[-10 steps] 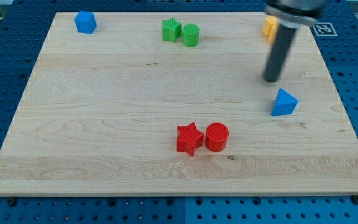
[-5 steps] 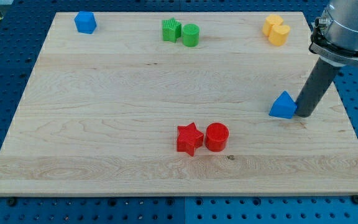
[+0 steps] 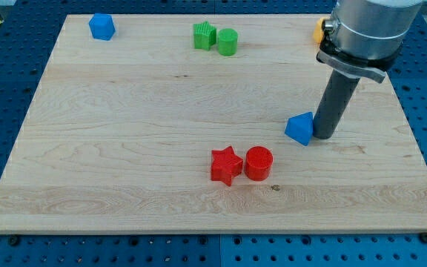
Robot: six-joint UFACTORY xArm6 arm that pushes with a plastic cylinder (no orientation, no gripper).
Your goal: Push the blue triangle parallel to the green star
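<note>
The blue triangle [image 3: 299, 128] lies on the wooden board [image 3: 124, 148], right of the middle. My tip [image 3: 323, 136] stands right against its right side. The green star [image 3: 204, 35] sits near the view's top, just left of a green cylinder [image 3: 227, 41], far up and to the left of the blue triangle.
A red star [image 3: 226, 165] and a red cylinder [image 3: 259, 163] sit side by side below and to the left of the triangle. A blue block [image 3: 101, 27] is at the top left. A yellow block [image 3: 319, 30] at the top right is mostly hidden behind the arm.
My tip moved left. The blue triangle slid left by roughly its own width and turned a little.
</note>
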